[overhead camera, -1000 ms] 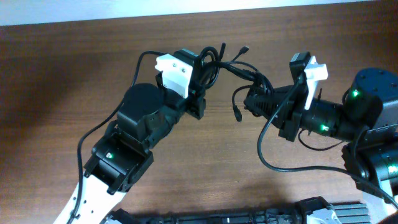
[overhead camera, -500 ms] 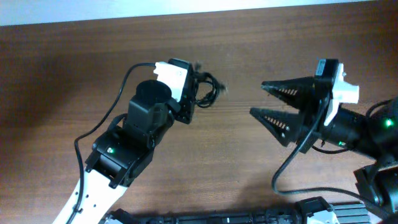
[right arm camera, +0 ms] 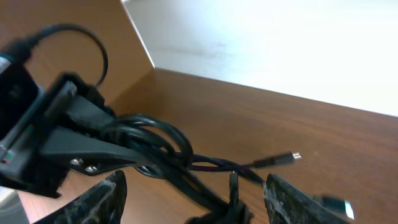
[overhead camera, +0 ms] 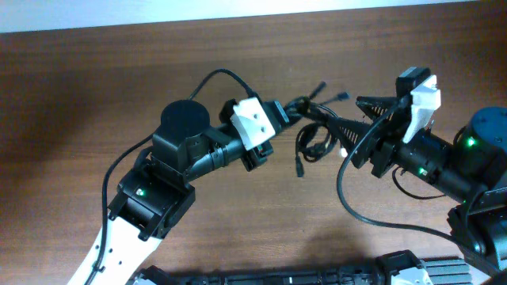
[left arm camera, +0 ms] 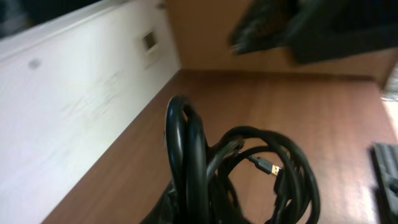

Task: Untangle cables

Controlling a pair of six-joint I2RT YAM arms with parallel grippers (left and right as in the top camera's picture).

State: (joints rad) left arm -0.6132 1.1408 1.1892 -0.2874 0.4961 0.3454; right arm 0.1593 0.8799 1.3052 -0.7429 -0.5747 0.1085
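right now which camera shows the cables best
The right wrist view: the cables sit in focus, loops and a metal-tipped plug clear. Overhead shows them small and bunched; left wrist shows only close, blurred loops.

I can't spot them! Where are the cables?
Overhead, the cables are mid-table, pinched by the left gripper and partly between the open jaws of the right gripper.

Close to the lens, the cables (left arm camera: 186, 174) rise from the bottom edge as a bunch of glossy black loops: one tall loop stands upright on the left and wider ones lean to its right. A small gold-tipped plug (left arm camera: 268, 167) pokes out among the wider loops. Behind them the brown wooden table (left arm camera: 323, 106) meets a white wall (left arm camera: 81, 106) on the left. A dark blurred shape (left arm camera: 292, 28) hangs at the top right.
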